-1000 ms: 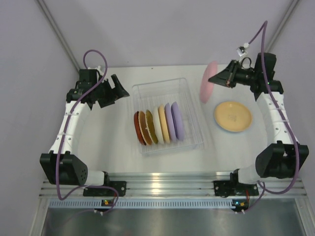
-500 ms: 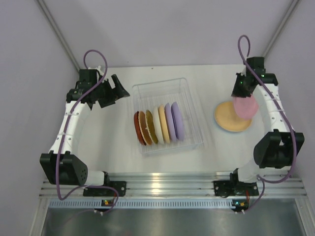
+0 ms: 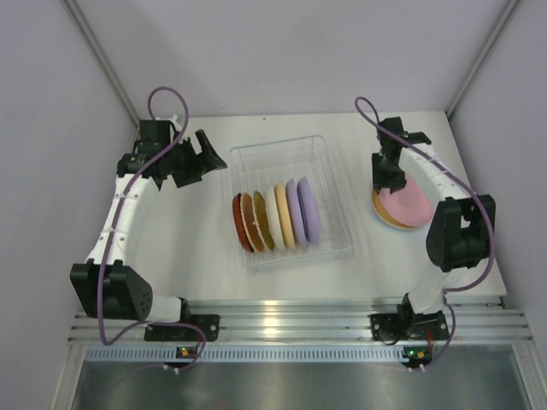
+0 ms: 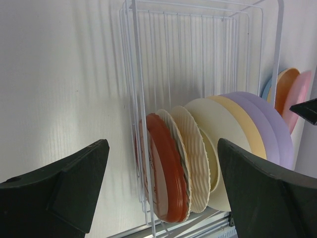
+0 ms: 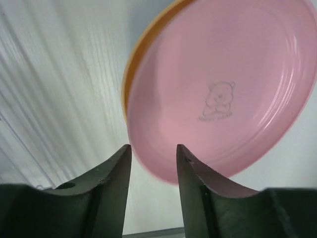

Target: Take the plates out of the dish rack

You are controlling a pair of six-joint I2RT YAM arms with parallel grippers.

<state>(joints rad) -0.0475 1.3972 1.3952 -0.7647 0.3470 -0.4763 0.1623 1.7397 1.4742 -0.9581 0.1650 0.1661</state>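
Resting place: the pink plate [image 5: 218,94] lies face up on an orange plate [image 5: 127,82], stacked on the table [image 3: 197,248] just right of the dish rack [image 3: 278,145].
Right hand: my right gripper [image 5: 153,151] sits low at the stack's rack-side edge. Its fingers stand a little apart on either side of the pink rim, with bare table showing between them. I judge that they pinch nothing.
Left hand: my left gripper [image 4: 163,144] is spread wide and empty, hanging left of the rack and looking down the row.
Left in the rack: about seven plates stand on edge in the slots, close together and leaning the same way. They run from the red plate [image 3: 238,224] at the left end to a lavender plate [image 3: 309,209] at the right end.
Weight: I judge them light, since they are small and thin-walled.
Stiffness: rigid; I expect no flex under my pads.
Surface: matte, so there is some grip, but the rim is smooth and curved and could pivot in a shallow pinch.
Fragility: I can't tell the material, so I would set each one down softly rather than drop it.
Where to hold: the top of the rim, one finger on each face, deep enough to pass the lip.
Which one: the lavender end is nearest my right hand, and its outer face is free.
Watch for: neighbours that touch may lift or tip together, and the light rack could drag along if a plate catches in its slot.
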